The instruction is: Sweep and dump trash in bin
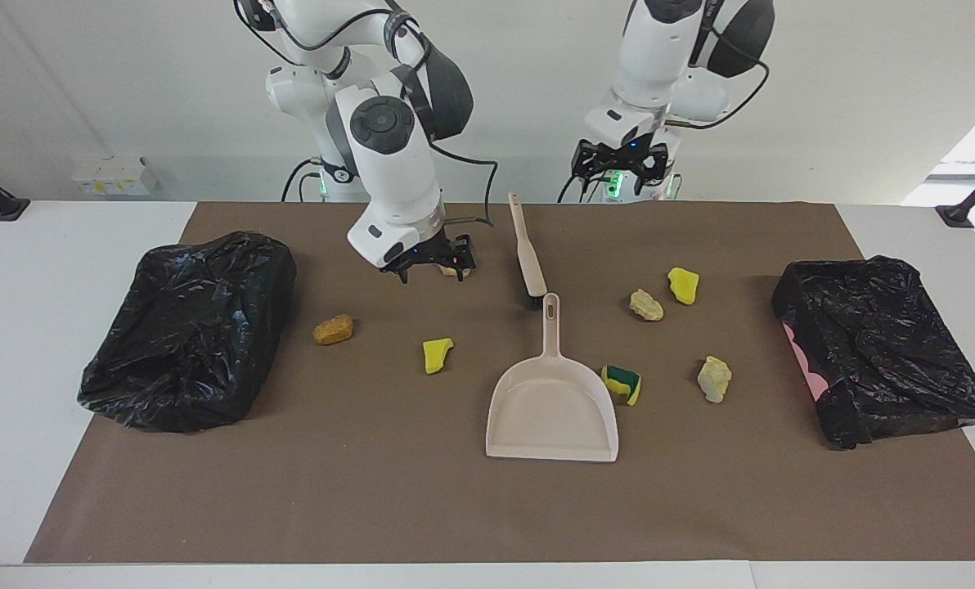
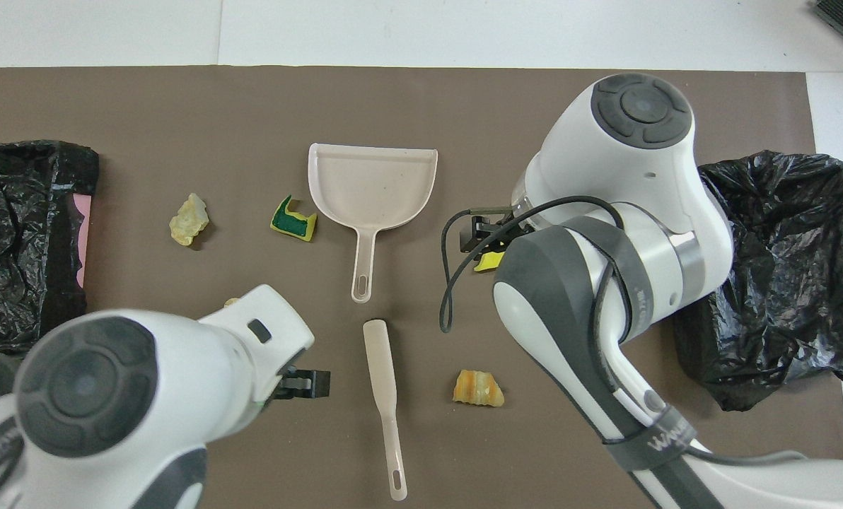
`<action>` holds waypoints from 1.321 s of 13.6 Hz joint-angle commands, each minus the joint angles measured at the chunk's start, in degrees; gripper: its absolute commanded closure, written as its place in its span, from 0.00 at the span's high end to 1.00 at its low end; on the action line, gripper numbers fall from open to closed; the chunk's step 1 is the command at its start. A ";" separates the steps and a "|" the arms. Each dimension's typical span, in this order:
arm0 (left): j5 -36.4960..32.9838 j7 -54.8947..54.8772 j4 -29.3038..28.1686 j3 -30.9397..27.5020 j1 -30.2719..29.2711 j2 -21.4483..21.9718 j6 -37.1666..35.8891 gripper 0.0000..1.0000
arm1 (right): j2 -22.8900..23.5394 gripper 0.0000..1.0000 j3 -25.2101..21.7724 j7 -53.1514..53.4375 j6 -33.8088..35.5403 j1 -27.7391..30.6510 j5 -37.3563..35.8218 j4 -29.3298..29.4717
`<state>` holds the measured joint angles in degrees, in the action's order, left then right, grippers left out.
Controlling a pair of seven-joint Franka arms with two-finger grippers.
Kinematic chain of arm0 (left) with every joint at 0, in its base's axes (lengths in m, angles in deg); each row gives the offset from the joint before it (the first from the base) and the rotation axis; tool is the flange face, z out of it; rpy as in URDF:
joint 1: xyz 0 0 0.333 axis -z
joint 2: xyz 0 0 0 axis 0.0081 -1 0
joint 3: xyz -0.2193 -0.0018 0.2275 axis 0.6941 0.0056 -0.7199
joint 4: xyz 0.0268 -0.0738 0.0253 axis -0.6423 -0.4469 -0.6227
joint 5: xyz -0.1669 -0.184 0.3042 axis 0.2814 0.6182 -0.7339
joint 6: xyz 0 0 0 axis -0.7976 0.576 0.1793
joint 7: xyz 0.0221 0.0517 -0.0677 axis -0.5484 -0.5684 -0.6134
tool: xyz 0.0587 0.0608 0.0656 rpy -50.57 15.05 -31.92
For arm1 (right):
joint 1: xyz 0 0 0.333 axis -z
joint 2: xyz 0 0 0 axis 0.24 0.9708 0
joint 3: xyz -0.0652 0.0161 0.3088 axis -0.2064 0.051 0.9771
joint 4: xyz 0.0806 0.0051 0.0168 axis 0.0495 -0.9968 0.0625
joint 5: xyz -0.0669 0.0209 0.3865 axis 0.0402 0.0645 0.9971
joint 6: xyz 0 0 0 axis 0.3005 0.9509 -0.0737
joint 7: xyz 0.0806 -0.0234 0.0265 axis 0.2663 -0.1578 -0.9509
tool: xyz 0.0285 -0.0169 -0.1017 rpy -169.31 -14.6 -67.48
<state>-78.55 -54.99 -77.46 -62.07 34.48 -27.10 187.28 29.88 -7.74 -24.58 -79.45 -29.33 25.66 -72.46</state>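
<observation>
Starting at the right arm's end of the bench: a crumpled black plastic-bagged bin (image 1: 189, 327) sits on that end edge of the brown paper mat (image 1: 373, 491). Next to it, mid-mat, we see an orange-brown foam chunk (image 1: 333, 329).

R gripper (image 1: 436, 270) is high, approx. over the small yellow foam wedge. The striped orange-tan foam chunk (image 2: 478, 389) lies toward the robots' edge. Claw is wide and empty; it touches nothing. The small yellow foam wedge (image 1: 437, 355) lies farther from the robots than the striped chunk.

Mat centre: a beige plastic hand brush (image 1: 527, 249), handle at the robots' edge, head just beside the handle tip of the beige plastic dustpan (image 1: 553, 409). Pan mouth faces away from the robots. A green-and-yellow sponge chunk (image 1: 622, 383) sits right beside the pan's wall.

L gripper (image 1: 618, 164) is up high over the robots' edge of the mat, claw wide, holding nothing.

Toward the left arm's end: a pale cream foam lump (image 1: 646, 304), a bright yellow foam chunk (image 1: 683, 285) just beside it, and a pale cream foam chunk (image 1: 714, 378) farther out. All trash is on the mat, none in the pan.

At that end edge lies a 2nd black-bagged bin with pink showing (image 1: 880, 352).
</observation>
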 commanded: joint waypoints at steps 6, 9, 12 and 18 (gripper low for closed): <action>0.65 19.02 -17.52 -1.28 21.95 -0.92 18.07 1.00 | 12.34 1.00 0.57 17.08 -6.59 -10.21 1.27 9.68; 0.65 20.98 -18.06 -1.28 23.28 -6.81 24.85 1.00 | 18.41 1.00 0.92 19.81 -7.74 -12.85 1.36 15.57; 0.65 19.92 -19.20 -1.37 23.20 -7.45 27.50 0.94 | 21.15 1.00 0.75 22.46 -10.90 -15.05 0.48 16.74; 0.65 19.92 -20.69 -1.29 23.73 -8.15 28.56 0.62 | 22.55 0.65 0.92 21.93 -12.84 -15.23 -4.53 14.71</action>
<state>-78.29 -34.76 -96.44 -62.43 56.98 -36.24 214.35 51.31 -7.28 -3.33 -90.75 -44.87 22.77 -58.08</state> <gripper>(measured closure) 0.172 0.040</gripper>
